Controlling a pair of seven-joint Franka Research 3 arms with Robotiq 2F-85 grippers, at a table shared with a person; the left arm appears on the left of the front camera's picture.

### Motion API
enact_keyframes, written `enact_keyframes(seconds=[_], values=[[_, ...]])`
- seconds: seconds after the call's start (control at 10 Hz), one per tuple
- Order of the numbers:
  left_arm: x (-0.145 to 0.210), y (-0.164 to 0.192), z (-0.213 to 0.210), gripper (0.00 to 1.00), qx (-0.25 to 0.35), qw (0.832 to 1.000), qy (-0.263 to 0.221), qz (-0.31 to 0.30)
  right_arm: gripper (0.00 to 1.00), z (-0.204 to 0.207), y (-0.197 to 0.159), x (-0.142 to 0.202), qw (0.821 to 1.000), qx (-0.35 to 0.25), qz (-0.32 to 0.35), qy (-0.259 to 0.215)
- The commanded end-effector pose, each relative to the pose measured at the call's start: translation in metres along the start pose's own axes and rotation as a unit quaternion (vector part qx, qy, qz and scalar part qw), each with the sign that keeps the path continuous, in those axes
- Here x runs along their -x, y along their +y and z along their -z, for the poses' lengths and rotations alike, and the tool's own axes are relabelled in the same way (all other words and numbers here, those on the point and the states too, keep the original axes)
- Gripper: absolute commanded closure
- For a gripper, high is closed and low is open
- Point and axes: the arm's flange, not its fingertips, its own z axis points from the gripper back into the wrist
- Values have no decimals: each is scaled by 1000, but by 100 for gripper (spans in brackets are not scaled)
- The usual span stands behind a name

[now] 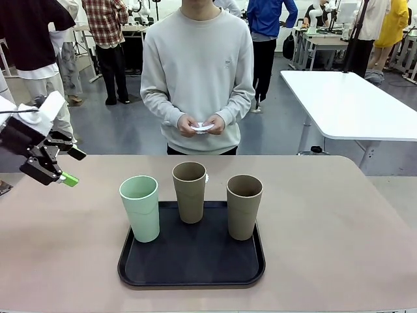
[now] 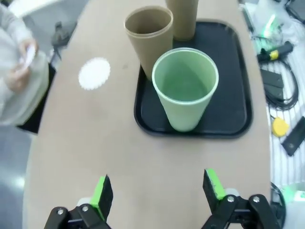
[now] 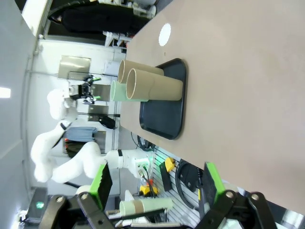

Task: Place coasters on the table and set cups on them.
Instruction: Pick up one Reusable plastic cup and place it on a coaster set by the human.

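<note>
Three cups stand upright on a black tray [image 1: 191, 264]: a mint green one [image 1: 140, 208] at the left, a tan one [image 1: 189, 192] at the back middle and a tan one [image 1: 244, 207] at the right. One white lacy coaster [image 2: 94, 73] lies on the beige table [image 1: 326, 235] just beyond the tray; it is also the coaster [image 3: 165, 34] in the right wrist view. The person's hands hold more white coasters [image 1: 204, 126] at waist height. My left gripper [image 1: 70, 166] hangs open and empty above the table's left end, facing the mint cup [image 2: 185, 88]. My right gripper [image 3: 156, 181] is open and empty, far from the tray [image 3: 164, 100].
A glossy white table [image 1: 352, 98] stands behind at the right. Cables and small tools [image 2: 279, 86] lie beside the table's near edge. Other people stand far back. Bare tabletop stretches on both sides of the tray.
</note>
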Motion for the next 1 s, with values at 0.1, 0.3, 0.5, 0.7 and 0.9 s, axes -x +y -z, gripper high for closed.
enact_keyframes(seconds=[0.1, 0.3, 0.5, 0.7, 0.9], values=[[45, -2, 39, 0, 72, 985, -159, -15, 0, 1, -1, -2, 1000, -3, -1, -6], [61, -13, 61, 0, 68, 976, -198, -64, 0, 1, -1, -2, 1000, -3, -1, -6], [73, -27, 74, 0, 70, 972, -210, -73, 0, 1, -1, -2, 1000, -3, -1, -6], [78, -32, 76, 0, 51, 969, -223, -92, 0, 1, -1, -2, 1000, -3, -1, -6], [82, -6, 77, 0, 73, 971, -208, -96, 0, 1, -1, -2, 1000, -3, -1, -6]])
